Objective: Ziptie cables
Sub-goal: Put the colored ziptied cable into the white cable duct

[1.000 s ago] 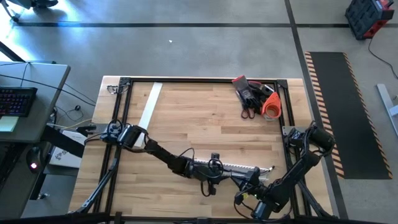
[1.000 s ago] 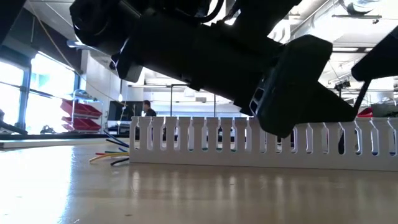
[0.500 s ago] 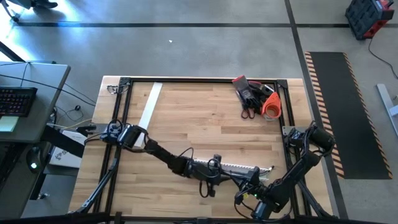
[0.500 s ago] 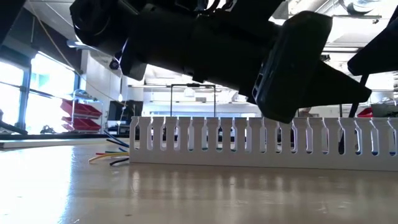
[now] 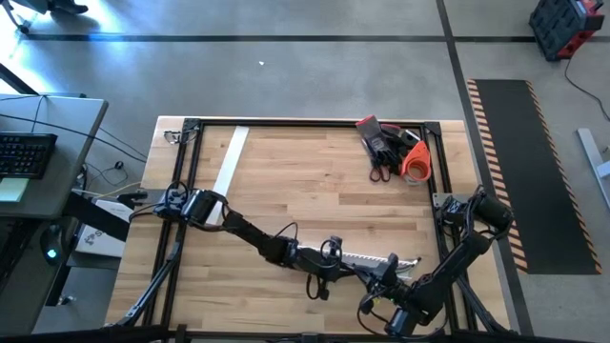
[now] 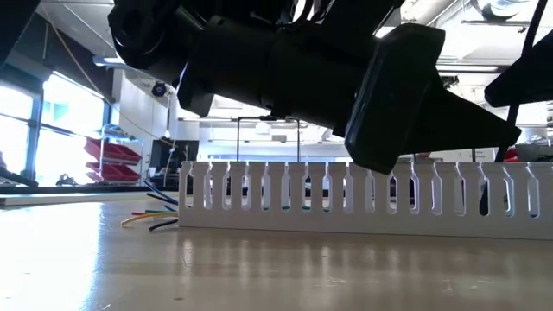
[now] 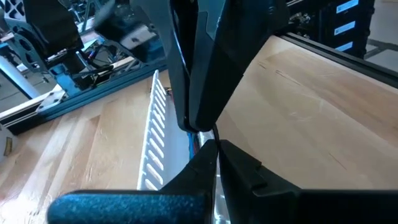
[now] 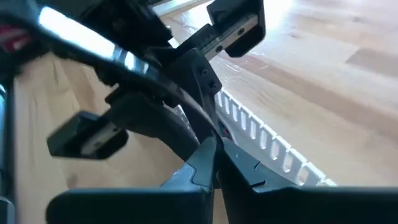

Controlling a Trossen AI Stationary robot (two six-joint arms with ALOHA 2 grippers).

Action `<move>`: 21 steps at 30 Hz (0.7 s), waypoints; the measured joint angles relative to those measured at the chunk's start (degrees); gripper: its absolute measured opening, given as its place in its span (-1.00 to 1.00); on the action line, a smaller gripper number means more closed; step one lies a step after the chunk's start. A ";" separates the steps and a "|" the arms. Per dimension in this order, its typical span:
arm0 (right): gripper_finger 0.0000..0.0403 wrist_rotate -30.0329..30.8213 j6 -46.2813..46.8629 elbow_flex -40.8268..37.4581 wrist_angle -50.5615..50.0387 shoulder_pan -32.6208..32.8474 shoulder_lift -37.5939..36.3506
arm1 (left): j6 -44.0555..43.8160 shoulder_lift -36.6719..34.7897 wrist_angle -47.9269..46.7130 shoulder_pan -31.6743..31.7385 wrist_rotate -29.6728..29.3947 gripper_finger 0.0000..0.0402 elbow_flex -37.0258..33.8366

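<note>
Cables [image 6: 154,216] show as coloured wires inside and at the left end of the slotted white wiring duct [image 6: 363,200], near the table's [image 5: 315,181] front edge. Left gripper [image 7: 216,144] has just closed fully over the duct; its fingertips meet, and whether a thin wire is pinched between them cannot be determined. Right gripper [image 8: 216,144] stays fully closed just beside it, holding a thin dark zip tie. Judgement: a pinch was just attempted; tying is not yet done. Tool heap [image 5: 391,148] lies far right.
</note>
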 joint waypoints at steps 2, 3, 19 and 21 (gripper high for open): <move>-0.94 -0.64 -3.61 0.00 -1.36 0.07 -1.03 | 0.02 0.00 -0.10 0.00 0.00 -1.00 0.00; -0.89 -1.14 -5.16 0.00 -2.17 0.09 -1.88 | 0.02 0.00 -0.22 0.00 0.00 -1.00 0.00; -0.23 -30.21 -59.37 0.00 -2.14 -0.52 -15.93 | 1.55 0.00 -1.97 -0.02 0.57 -1.00 0.00; -0.23 -29.94 -65.68 0.00 -0.93 -1.11 -16.21 | 1.53 0.00 -2.11 -0.02 0.66 -1.00 0.00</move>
